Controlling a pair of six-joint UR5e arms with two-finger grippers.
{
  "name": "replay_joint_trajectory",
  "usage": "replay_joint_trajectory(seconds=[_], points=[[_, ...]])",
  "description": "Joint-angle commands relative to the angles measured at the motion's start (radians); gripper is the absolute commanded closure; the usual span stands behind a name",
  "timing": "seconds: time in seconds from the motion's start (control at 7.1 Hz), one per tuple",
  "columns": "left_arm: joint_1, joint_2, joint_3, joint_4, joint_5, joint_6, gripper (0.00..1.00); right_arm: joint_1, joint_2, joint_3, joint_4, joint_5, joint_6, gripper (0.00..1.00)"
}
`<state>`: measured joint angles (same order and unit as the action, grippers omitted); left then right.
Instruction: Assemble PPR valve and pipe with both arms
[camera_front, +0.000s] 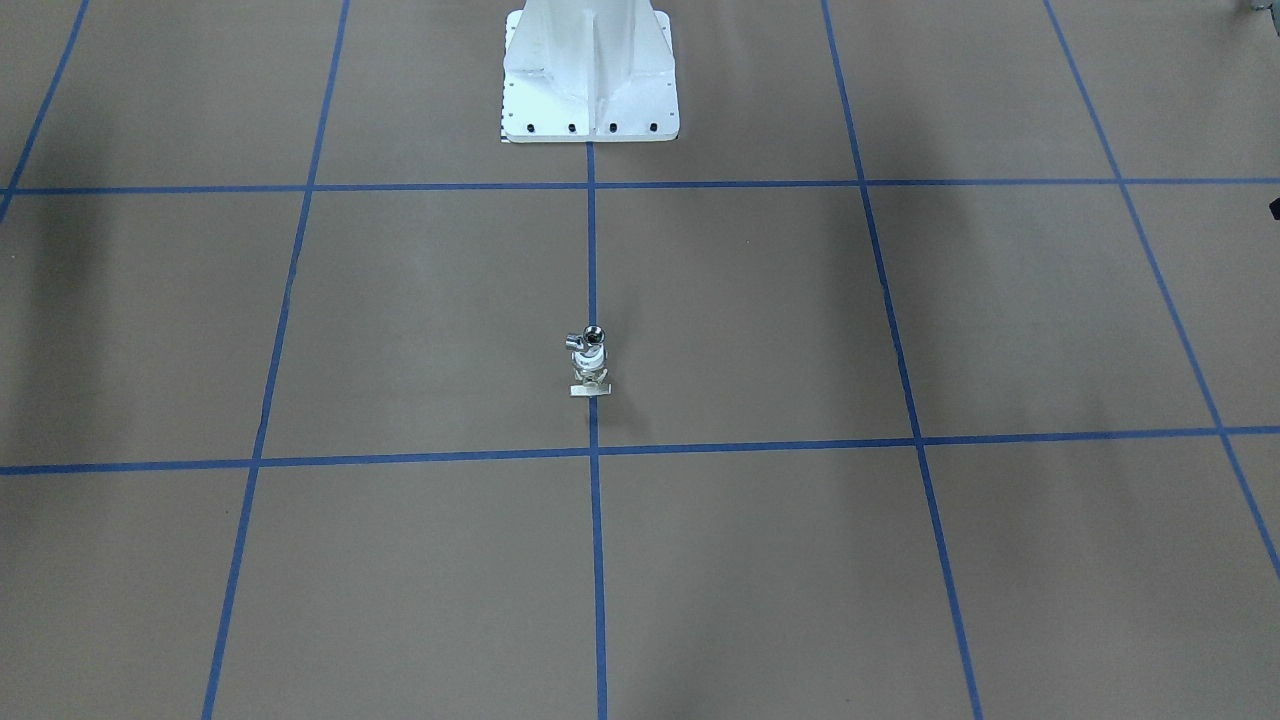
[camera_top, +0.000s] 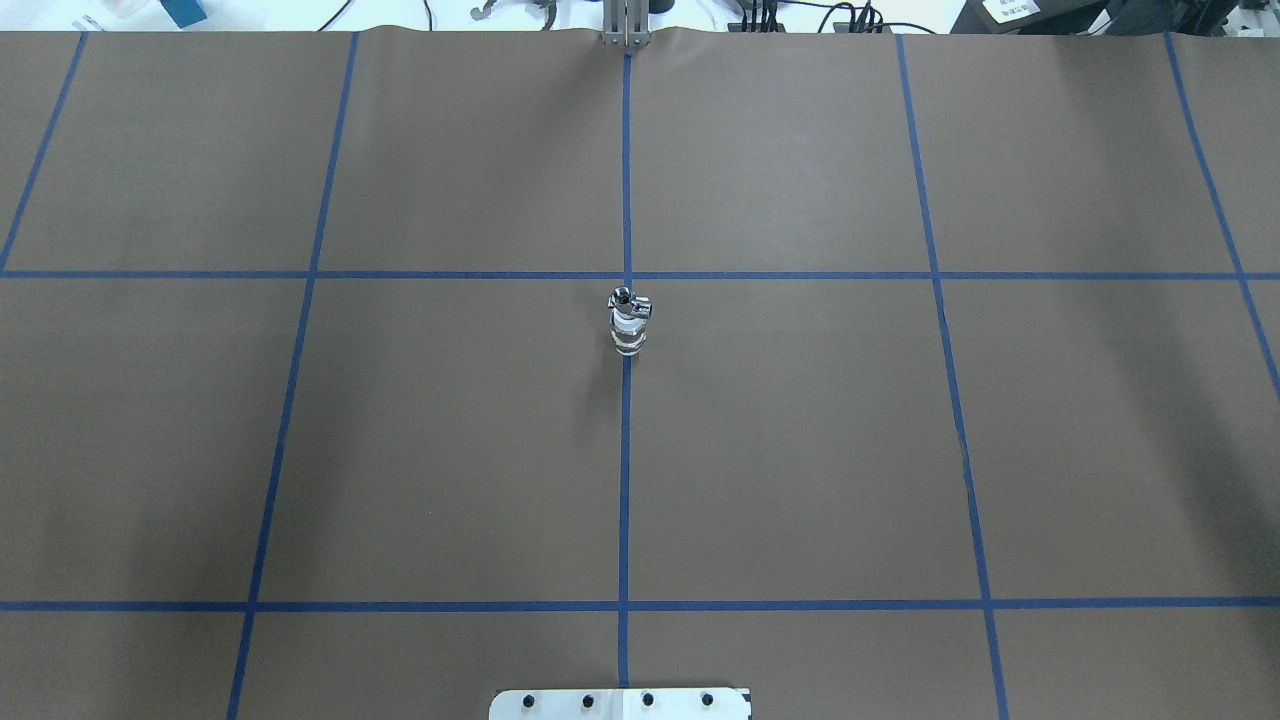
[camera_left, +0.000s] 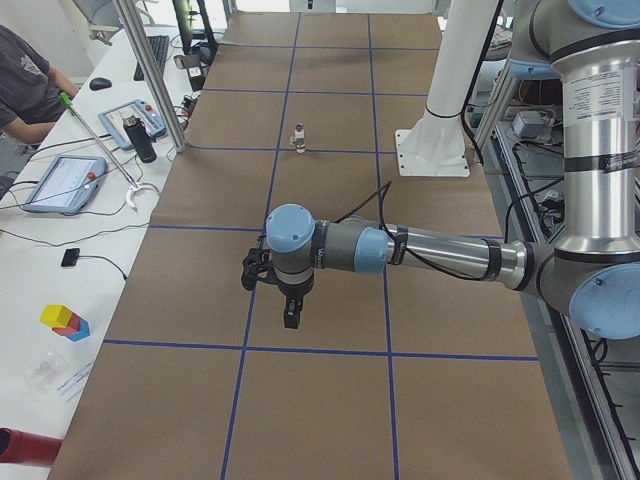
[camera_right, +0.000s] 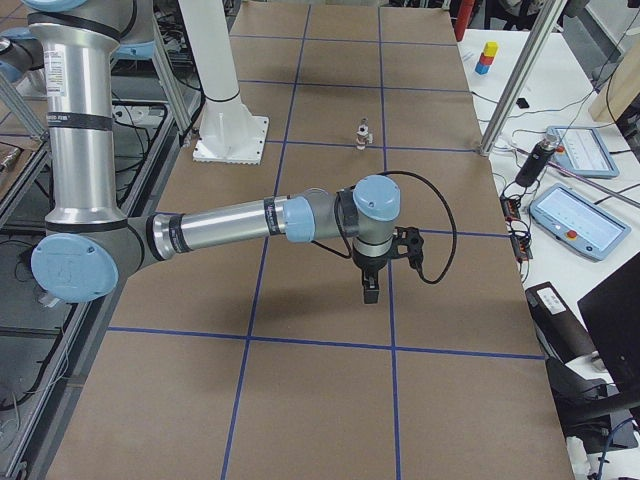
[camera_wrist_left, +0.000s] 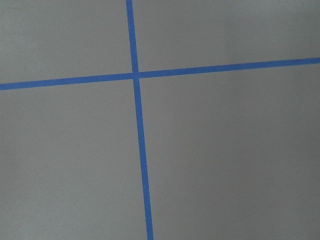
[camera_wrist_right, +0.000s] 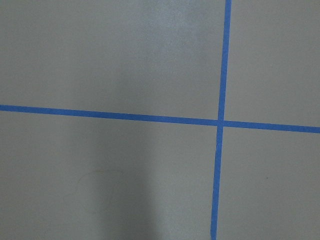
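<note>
The valve (camera_front: 591, 372) is standing upright near the middle of the desk (camera_top: 800, 450), on the blue tape line (camera_top: 624, 480) running from the robot's edge to the far edge and well apart from every edge and corner. Its pale tab handle is pointing toward the edge opposite the robot. The pipe (camera_front: 588, 340) is sitting on top of the valve, touching its upper white ring, with its round mouth facing up and its short stub sticking out sideways. The white pedestal (camera_front: 590, 70) is standing at the middle of the robot's edge, in line with the stacked parts. The left arm (camera_left: 430, 255) is reaching out level over the left end of the desk, and the left claw (camera_left: 290, 318) is hanging above the brown surface, pointing down, far from the valve. The right arm (camera_right: 230, 225) is doing the same over the right end, with the right claw (camera_right: 369, 292) pointing down above the surface. Both claws are appearing only in the side views, so it cannot be told whether their fingers are apart or together. Each wrist camera is showing only bare brown surface and a crossing of tape lines.
</note>
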<state>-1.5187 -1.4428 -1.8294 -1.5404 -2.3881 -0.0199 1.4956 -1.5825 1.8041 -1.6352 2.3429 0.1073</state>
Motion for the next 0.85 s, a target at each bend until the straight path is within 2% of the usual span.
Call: replay_joint_trajectory(seconds=[0.0,0.7], points=[[0.000,-0.005,0.004,-0.003,0.082,0.000,0.00,0.000,-0.001,-0.002,0.000,-0.004,-0.001,0.00],[0.000,-0.005,-0.011,-0.003,0.084,-0.002,0.00,0.000,-0.002,0.006,0.000,-0.004,0.000,0.00]])
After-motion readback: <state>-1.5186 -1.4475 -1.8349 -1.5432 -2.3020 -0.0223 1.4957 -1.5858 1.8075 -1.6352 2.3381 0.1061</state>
